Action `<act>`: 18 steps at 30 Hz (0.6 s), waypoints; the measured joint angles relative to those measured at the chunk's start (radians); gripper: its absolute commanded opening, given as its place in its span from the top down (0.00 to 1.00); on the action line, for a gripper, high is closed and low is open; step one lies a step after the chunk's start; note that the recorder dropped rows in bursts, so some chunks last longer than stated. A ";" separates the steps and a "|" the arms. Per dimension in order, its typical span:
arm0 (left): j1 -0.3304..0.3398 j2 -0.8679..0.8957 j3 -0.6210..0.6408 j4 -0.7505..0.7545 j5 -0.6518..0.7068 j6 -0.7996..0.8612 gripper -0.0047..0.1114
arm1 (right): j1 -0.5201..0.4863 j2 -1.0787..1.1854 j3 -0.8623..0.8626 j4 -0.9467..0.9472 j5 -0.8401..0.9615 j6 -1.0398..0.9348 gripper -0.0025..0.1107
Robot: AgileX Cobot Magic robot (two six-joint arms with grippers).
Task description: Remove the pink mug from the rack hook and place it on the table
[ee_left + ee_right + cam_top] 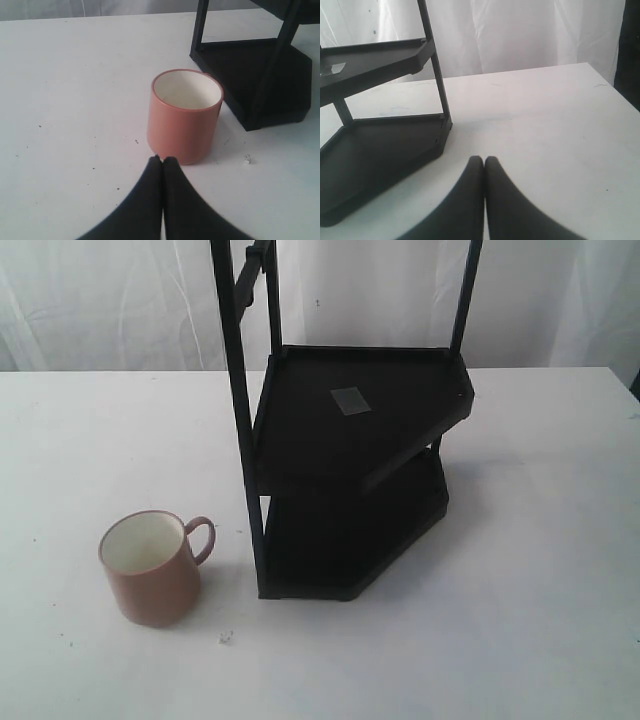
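Observation:
The pink mug (152, 578) stands upright on the white table (90, 440), left of the black rack, its handle turned toward the rack. A short black rack hook (253, 270) angles out from the upright pole (238, 390) at the top; nothing hangs on it. In the left wrist view the pink mug (184, 116) stands just beyond my left gripper (162, 160), which is shut and empty, tips near the mug's base. My right gripper (484, 160) is shut and empty over bare table beside the rack's lower shelf (380, 145). Neither gripper shows in the exterior view.
The two-shelf black rack (350, 470) stands mid-table with a grey sticker (350, 401) on its top shelf. A small white crumb (226, 637) lies near the mug. A white curtain (100, 300) hangs behind the table.

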 measured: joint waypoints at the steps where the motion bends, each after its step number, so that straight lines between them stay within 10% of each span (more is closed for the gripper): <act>1: 0.000 0.000 0.000 0.000 0.000 0.000 0.96 | 0.000 0.000 0.000 0.000 0.000 0.000 0.98; 18: 0.000 0.000 0.000 0.000 0.002 0.000 0.96 | 0.000 0.000 0.000 0.000 0.000 -0.016 0.98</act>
